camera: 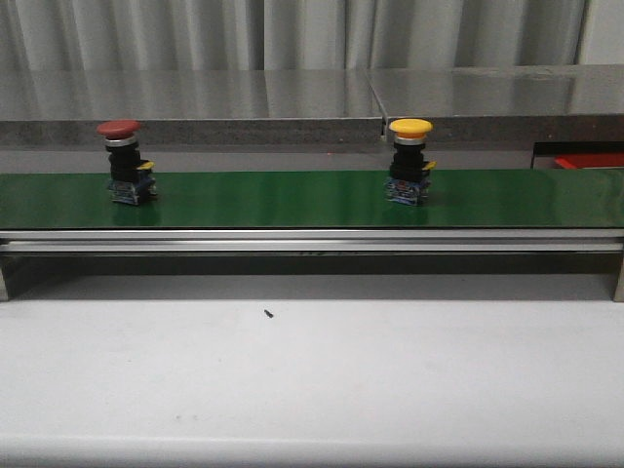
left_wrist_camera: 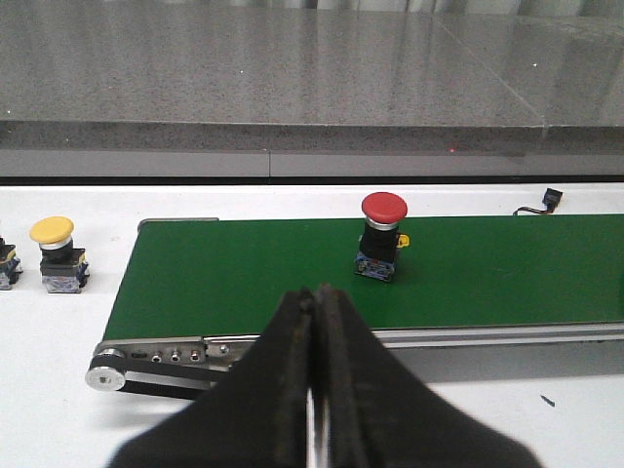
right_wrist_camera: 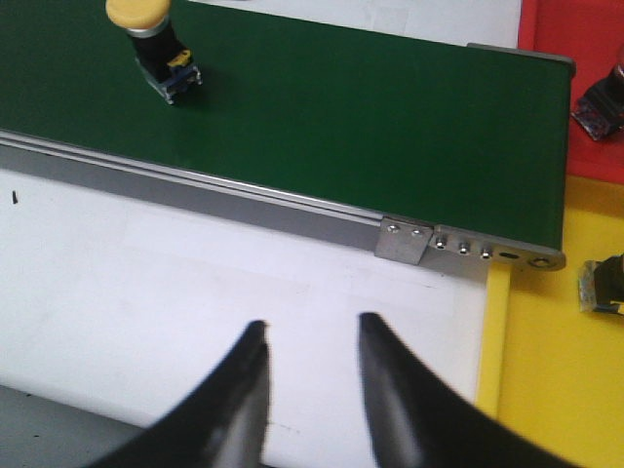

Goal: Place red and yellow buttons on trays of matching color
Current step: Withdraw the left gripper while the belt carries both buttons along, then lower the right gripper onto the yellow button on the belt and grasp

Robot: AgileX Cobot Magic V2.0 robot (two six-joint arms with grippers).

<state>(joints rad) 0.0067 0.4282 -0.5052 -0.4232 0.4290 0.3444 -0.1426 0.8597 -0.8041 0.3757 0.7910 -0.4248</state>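
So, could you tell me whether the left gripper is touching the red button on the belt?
Apart. The left wrist view shows the left gripper, jaws closed, hanging short of the belt's near edge, with bare green belt before the red button.

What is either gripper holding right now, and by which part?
Nothing. The left gripper is shut on nothing, the right gripper open and bare. The red button and yellow button stand untouched on the belt.

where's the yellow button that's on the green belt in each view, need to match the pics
Front view: yellow button stands upright on the green belt, right of centre, with the red button far to its left.
Left wrist view: not in it; the yellow-capped one there sits off the belt's end, a different button.
Right wrist view: near the top-left corner, on the belt.
Shared landmark: the green belt.
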